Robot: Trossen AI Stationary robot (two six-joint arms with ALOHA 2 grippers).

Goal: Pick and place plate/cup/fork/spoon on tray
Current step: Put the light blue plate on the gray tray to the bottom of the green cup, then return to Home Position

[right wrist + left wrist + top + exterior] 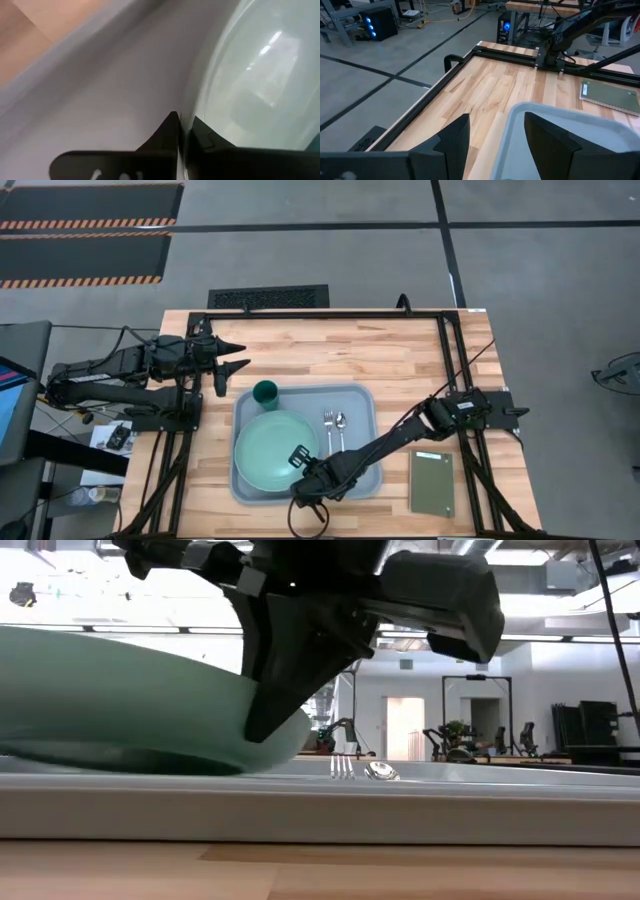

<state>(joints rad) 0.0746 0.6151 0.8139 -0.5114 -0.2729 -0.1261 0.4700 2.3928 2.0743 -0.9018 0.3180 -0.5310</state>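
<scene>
Right gripper (pixel 303 460) pinches the plate (pixel 268 448) rim, the plate tilted in the tray (pixel 365 405) beside fork and spoon; likely next: let go and lift clear; left gripper (pixel 232 356) waits open beyond the tray.

No readable text or labels

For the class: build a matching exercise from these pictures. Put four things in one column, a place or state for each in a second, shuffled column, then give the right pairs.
Things:
1. plate
2. cup
3. olive-green slab
4. left gripper

Places or states:
A. on bare wood, beside the tray
B. open, over the table, off the tray
C. rim between the right gripper fingers
D. in a tray corner

Pairs: 1-C, 2-D, 3-A, 4-B
</scene>
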